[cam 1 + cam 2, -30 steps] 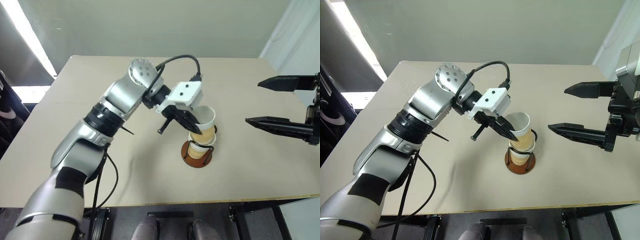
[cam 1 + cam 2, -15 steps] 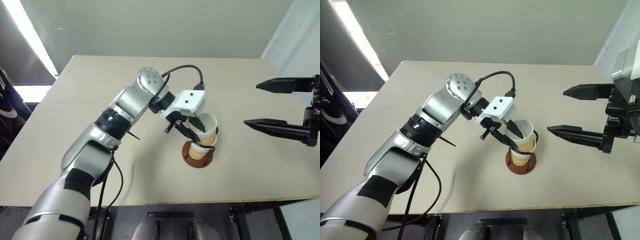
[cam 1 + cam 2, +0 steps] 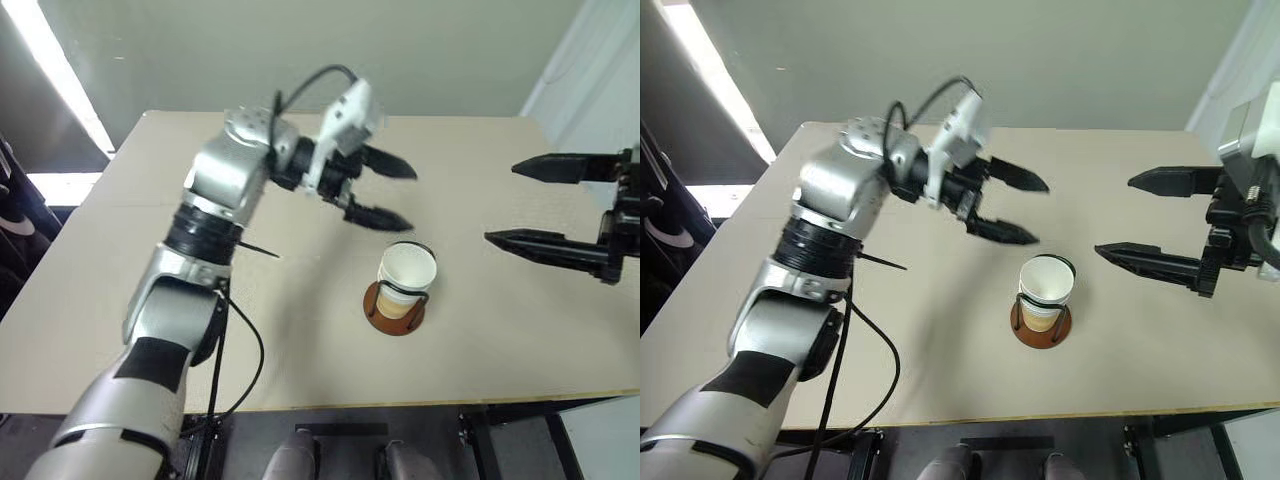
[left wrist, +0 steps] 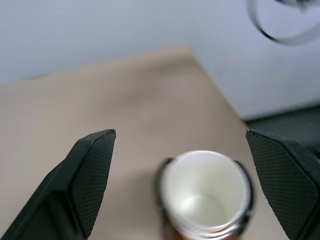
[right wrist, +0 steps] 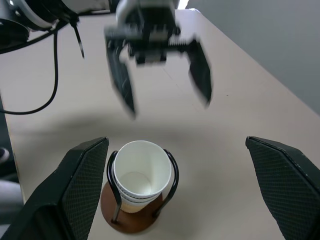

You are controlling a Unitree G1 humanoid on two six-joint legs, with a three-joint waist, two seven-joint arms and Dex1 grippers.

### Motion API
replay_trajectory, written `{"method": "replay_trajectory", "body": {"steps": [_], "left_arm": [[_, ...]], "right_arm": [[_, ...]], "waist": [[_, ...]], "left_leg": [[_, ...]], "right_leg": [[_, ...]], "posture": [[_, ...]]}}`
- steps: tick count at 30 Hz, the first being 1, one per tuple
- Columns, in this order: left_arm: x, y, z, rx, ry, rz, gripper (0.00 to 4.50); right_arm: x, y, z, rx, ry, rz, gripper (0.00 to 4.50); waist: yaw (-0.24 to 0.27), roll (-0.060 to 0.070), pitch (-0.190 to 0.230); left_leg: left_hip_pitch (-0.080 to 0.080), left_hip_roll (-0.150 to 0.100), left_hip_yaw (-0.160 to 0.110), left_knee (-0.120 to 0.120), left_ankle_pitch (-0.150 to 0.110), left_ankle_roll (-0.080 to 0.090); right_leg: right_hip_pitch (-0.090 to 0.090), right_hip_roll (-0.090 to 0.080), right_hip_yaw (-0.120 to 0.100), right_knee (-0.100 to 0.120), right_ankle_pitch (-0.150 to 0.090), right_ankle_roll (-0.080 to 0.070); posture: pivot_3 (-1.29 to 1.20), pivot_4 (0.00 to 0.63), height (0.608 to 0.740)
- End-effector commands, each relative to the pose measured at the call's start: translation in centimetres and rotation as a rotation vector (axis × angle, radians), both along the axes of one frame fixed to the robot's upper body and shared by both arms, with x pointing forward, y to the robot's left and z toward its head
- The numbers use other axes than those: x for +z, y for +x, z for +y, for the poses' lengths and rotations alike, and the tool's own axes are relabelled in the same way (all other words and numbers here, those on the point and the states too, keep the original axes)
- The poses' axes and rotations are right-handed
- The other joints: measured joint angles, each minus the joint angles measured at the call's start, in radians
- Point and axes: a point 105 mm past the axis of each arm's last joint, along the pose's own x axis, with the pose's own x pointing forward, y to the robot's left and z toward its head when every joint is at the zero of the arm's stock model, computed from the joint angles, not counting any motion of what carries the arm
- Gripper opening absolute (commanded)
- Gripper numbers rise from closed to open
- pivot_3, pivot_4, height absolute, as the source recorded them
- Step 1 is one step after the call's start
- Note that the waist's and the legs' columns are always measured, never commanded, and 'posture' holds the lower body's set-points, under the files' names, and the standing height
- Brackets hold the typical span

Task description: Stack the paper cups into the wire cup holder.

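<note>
Centre-left of the head view: the left gripper has lifted off the paper cups since 1 s ago, when its fingers pinched the top cup's rim. Its jaws are now spread wide, empty, above and left of the stack. Right gripper at the right edge is unchanged, jaws wide apart, holding nothing.

Table: pale beige, bare around the stack.

Wire cup holder: right of centre, upright, rust-brown disc base, black wire loops around the cups.

Cups: nested upright in the holder, long axis vertical, mouths up. Tan sides, white inside, white rolled rims.
</note>
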Motion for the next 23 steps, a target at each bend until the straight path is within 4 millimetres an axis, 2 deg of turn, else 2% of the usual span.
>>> {"method": "replay_trajectory", "body": {"steps": [1, 5, 9, 15, 17, 21, 23], "left_arm": [[0.9, 1.0, 2.8, 0.161, -0.130, 0.012, 4.46], [-0.8, 2.4, 6.3, 0.379, -0.227, 0.074, 4.46], [-2.4, 3.5, 8.9, 0.569, -0.297, 0.110, 4.46], [-7.3, 6.1, 16.3, 1.054, -0.404, 0.139, 4.46], [-8.9, 6.6, 18.5, 1.200, -0.425, 0.123, 4.46], [-11.8, 6.8, 21.5, 1.397, -0.463, 0.116, 4.46], [-13.1, 6.7, 22.8, 1.491, -0.493, 0.124, 4.46]], "right_arm": [[-0.8, 1.7, -1.1, -0.073, 0.026, -0.021, 4.50], [-2.1, 4.3, -2.9, -0.162, 0.124, -0.012, 4.50], [-3.5, 6.9, -4.5, -0.265, 0.205, -0.016, 4.50], [-9.1, 13.7, -8.4, -0.599, 0.394, -0.015, 4.50], [-11.0, 14.8, -9.0, -0.666, 0.455, 0.003, 4.50], [-12.4, 16.2, -10.3, -0.802, 0.677, 0.009, 4.50], [-13.7, 16.7, -10.4, -0.853, 0.709, 0.009, 4.50]], "waist": [[-0.002, 0.000, 0.000], [-0.003, 0.000, 0.000], [-0.001, 0.000, 0.000], [-0.021, 0.000, -0.001], [-0.022, 0.001, 0.000], [-0.022, 0.001, 0.000], [-0.023, 0.001, 0.000]], "left_leg": [[0.000, 0.000, 0.000, 0.000, 0.000, 0.000], [0.001, 0.000, 0.001, 0.001, 0.000, 0.000], [0.003, 0.000, 0.001, 0.004, 0.001, 0.000], [0.018, 0.000, 0.001, 0.000, 0.001, 0.000], [0.019, 0.000, 0.001, -0.001, 0.001, 0.000], [0.018, 0.000, 0.001, -0.002, 0.002, 0.000], [0.018, -0.001, 0.001, -0.002, 0.002, 0.000]], "right_leg": [[0.000, 0.000, 0.000, 0.001, 0.000, 0.000], [0.000, 0.000, 0.001, 0.002, 0.000, 0.000], [0.001, 0.000, 0.001, 0.004, 0.000, 0.001], [0.014, 0.000, 0.002, 0.002, 0.000, 0.001], [0.014, 0.001, 0.002, 0.002, 0.001, 0.000], [0.012, 0.001, 0.002, 0.003, 0.001, -0.002], [0.012, 0.001, 0.002, 0.002, 0.001, -0.002]], "posture": [[0.00, 0.150, 0.740], [0.00, 0.150, 0.740], [0.00, 0.150, 0.740], [0.00, 0.150, 0.740], [0.00, 0.150, 0.740], [0.00, 0.150, 0.740], [0.00, 0.150, 0.740]]}}
